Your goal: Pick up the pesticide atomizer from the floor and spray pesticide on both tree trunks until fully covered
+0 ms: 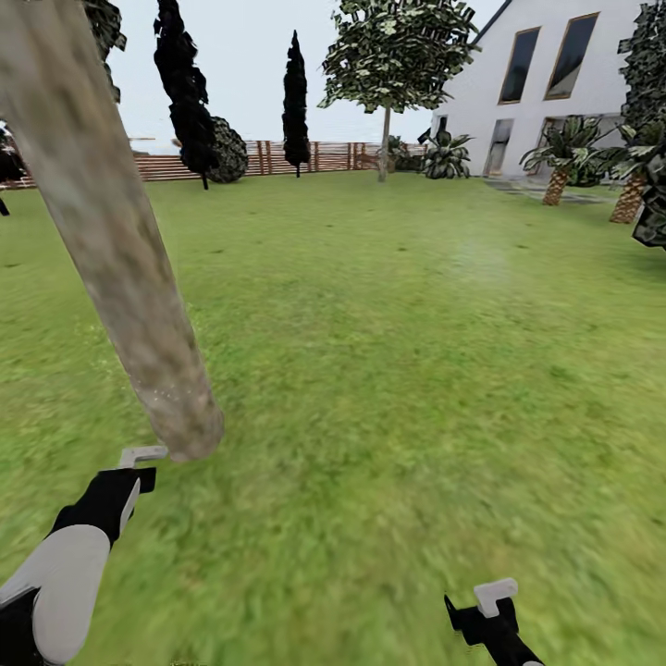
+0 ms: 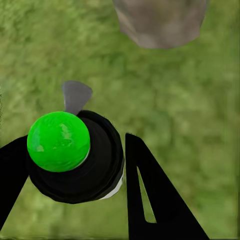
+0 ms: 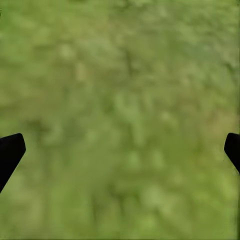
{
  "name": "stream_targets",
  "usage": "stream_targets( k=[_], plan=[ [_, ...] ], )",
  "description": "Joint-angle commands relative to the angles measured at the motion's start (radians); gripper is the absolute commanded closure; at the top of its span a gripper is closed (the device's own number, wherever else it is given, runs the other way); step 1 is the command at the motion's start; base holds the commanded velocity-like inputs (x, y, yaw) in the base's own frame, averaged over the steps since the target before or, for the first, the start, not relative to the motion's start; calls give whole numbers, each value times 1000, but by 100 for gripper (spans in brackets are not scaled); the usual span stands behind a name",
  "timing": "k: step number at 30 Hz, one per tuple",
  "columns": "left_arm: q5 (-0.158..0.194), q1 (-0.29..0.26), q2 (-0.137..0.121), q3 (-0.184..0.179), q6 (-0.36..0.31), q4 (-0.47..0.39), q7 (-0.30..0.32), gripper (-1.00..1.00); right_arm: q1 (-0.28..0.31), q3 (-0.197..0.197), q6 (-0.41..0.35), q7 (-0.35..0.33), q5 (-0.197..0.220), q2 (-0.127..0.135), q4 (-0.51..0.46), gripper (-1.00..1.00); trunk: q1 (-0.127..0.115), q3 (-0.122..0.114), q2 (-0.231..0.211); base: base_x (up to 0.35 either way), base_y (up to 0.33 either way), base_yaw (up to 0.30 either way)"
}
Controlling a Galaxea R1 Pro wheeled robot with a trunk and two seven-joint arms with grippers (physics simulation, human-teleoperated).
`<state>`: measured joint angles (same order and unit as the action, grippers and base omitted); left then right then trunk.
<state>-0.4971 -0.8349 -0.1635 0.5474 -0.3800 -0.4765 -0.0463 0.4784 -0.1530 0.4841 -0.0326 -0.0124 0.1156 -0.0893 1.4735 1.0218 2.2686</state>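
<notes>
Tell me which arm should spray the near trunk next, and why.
Left. The left gripper holds the atomizer and sits right beside the base of the near trunk. The right gripper is open over bare grass, farther from it.

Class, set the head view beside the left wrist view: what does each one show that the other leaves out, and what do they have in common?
Head view alone: the wooden fence, the white house, a second leafy tree across the lawn, and the right gripper.

Left wrist view alone: a black bottle with a bright green top, shown here green, held between the left gripper's fingers.

Shared: the grass and the base of the near tree trunk, close ahead of the left gripper.
</notes>
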Motion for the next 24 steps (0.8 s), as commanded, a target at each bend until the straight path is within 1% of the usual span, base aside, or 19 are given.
stream_targets(
  k=[1, 3, 8, 12, 15, 19, 24],
  plan=[
    [-3, -1, 1, 3, -4, -1, 0, 100, 0, 0, 3, -3, -1, 0, 0, -100, 0, 1, 0, 88, -266, 270],
    [-3, -1, 4, 3, -4, -1, 0, 100, 0, 0, 3, -2, -1, 0, 0, -100, 0, 1, 0, 49, -268, 274],
    [-4, -1, 25, 3, -2, -2, -1, 100, 0, 0, 3, -3, -1, 0, 0, -100, 0, 1, 0, 3, -273, 275],
    [-5, -1, 25, 3, -2, -3, -1, 100, 0, 0, 3, -3, -1, 0, 0, -100, 0, 1, 0, 10, -274, 243],
    [-5, -1, 25, 3, -2, -2, -1, 100, 0, 0, 3, -3, -1, 0, 0, -100, 0, 1, 0, 106, -264, 67],
    [-5, -1, 25, 1, 2, -11, 2, 100, 0, 0, 3, -3, -1, 0, 0, -100, 0, 1, 0, 44, -63, 10],
    [-5, -17, 20, -5, -6, -22, 10, 100, 0, 0, 3, 1, 0, -3, -1, -100, 0, 2, 0, 2, -3, 182]
  ],
)
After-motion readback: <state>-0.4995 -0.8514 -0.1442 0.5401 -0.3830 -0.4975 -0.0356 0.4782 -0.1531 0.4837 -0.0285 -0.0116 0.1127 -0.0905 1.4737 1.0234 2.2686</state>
